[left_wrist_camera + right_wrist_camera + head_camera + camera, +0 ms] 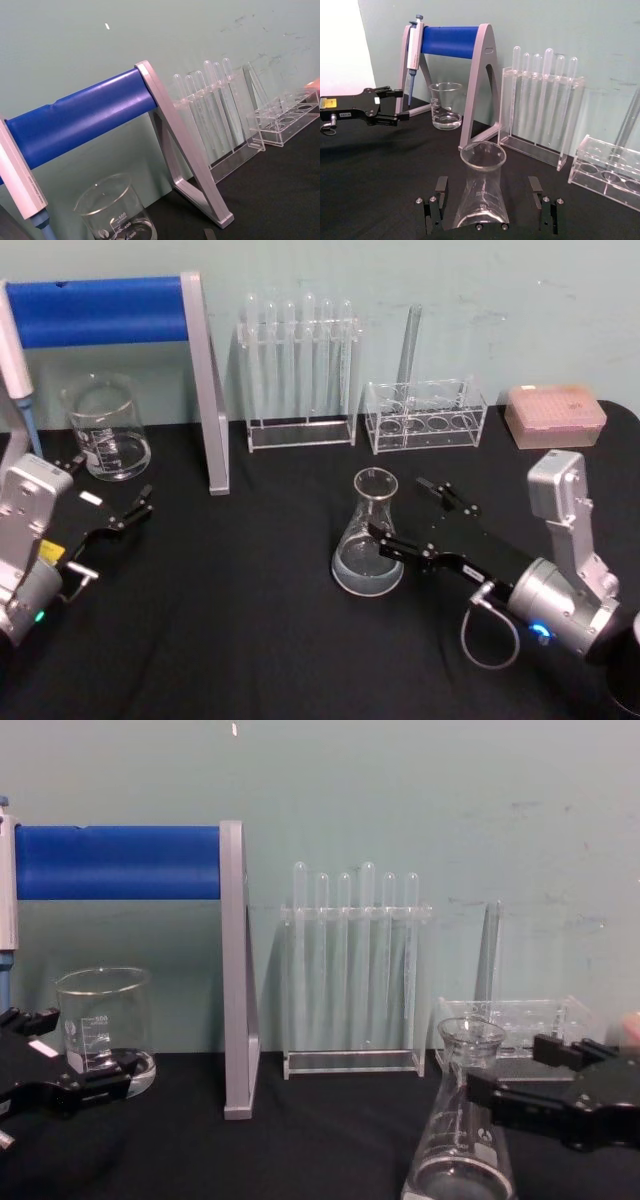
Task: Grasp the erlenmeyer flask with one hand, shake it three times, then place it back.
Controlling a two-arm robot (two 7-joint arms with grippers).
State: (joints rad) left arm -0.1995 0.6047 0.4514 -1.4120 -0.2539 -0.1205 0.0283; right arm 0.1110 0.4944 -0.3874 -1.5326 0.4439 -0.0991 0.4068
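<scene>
Flask shake: right end effector (396,505) spread wide just short of the erlenmeyer flask (368,540), not pinching yet
Flask's standing upright on the black table (230,620), mid-right. Thin slick glass, bottom-heavy I'd guess, so take the neck, gently. Its print's unreadable; the beaker (105,430) reads 500/400/300. The left end effector (108,485) sits idle near it, jaws apart.

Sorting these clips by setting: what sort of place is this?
Probably a lab bench staged for robot work: an erlenmeyer flask just ahead of the open right gripper, a rack of test tubes, a glass beaker and a pipette stand on a black table; the left gripper sits open near the beaker.
</scene>
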